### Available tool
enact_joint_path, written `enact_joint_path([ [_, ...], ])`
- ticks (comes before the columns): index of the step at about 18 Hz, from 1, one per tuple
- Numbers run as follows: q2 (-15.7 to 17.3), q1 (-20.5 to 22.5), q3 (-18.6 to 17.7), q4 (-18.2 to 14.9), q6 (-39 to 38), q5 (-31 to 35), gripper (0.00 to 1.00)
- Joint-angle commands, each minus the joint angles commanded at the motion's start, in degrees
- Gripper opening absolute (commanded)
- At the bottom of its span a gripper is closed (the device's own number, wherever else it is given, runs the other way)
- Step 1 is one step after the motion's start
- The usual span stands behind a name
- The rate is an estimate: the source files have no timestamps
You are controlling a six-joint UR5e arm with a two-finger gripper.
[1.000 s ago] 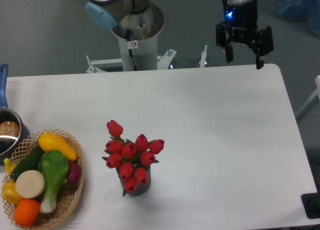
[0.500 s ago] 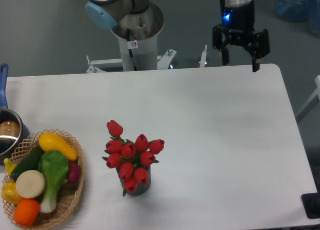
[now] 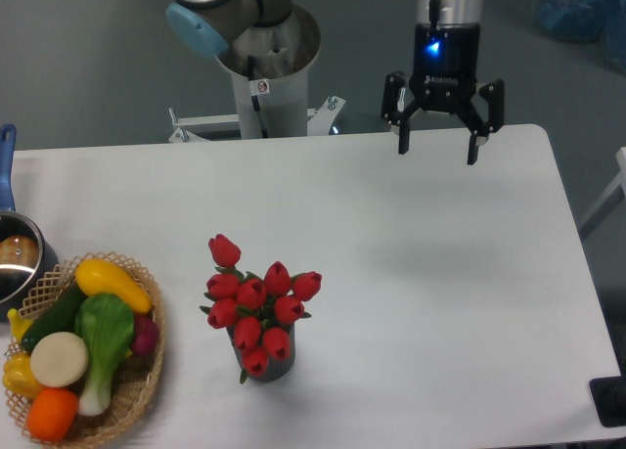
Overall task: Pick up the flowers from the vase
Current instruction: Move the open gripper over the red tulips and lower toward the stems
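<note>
A bunch of red tulip flowers (image 3: pixel 256 300) with green leaves stands in the small dark grey vase (image 3: pixel 275 366) on the white table, left of centre and near the front. My gripper (image 3: pixel 437 147) hangs open over the table's far edge, well up and to the right of the flowers. Nothing sits between its two black fingers (image 3: pixel 473 141). A blue light glows on the gripper body.
A wicker basket (image 3: pixel 137 390) of colourful vegetables sits at the front left. A metal pot (image 3: pixel 18 263) with a blue handle lies at the left edge. The robot's base column (image 3: pixel 266 67) stands behind the table's far edge.
The gripper has moved left and slightly down along the far edge, and has turned so both fingers face the camera squarely. The flowers and vase have not moved.
</note>
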Motion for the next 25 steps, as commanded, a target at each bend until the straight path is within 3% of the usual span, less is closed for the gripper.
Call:
enact_joint_path([
  [5, -1.14, -0.96, -0.18, 1.68, -0.18, -1.68, 1.00],
  [7, -4.21, -4.46, 1.14, 3.42, -0.18, -2.56, 1.00],
  [11, -7.03, -5.62, 1.41, 5.36, 0.17, -3.79, 1.00],
  [17, -8.09, -7.20, -2.28, 5.19, 1.14, -9.67, 1.00],
  [22, -10.20, -6.94, -5.18, 5.11, 0.88, -23.10, 1.00],
  [25, -10.29, -7.12, -6.06, 4.93, -0.26, -24.45, 1.00],
])
